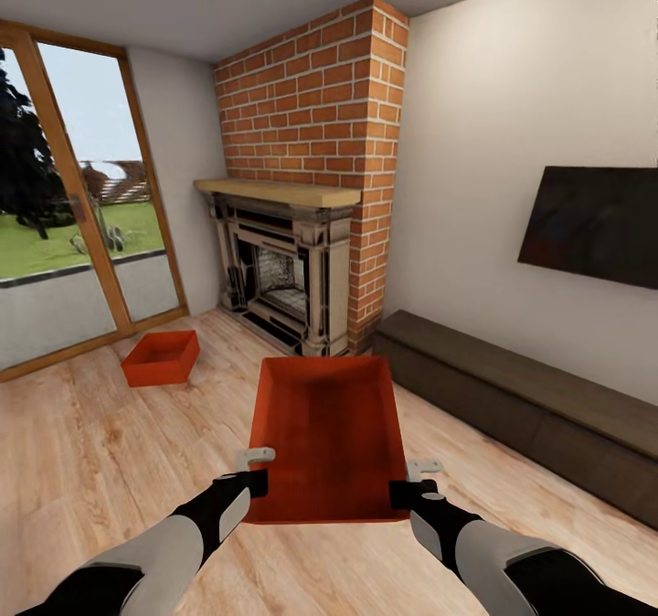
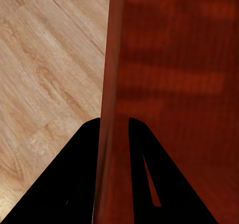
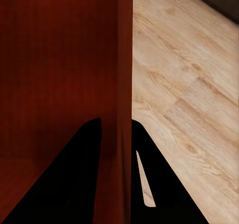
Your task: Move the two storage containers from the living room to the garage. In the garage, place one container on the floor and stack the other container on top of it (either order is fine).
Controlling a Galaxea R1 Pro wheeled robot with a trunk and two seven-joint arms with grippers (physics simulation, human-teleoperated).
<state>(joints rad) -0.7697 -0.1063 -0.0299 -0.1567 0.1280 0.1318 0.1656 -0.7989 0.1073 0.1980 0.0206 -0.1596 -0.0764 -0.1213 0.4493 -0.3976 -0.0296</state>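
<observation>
Since both claws pinch the held storage container by its thin side walls, left claw and right claw clamped tight, it looks light, stiff, maybe slippery; the other storage container sits on the wood floor by the fireplace.

No lettering, label, brand, number or sign can be read anywhere in these pictures. The held storage container has plain red-orange walls, and the second one, at about ten o'clock from it on the wood floor, is just as bare. The black TV at two o'clock is blank.
</observation>
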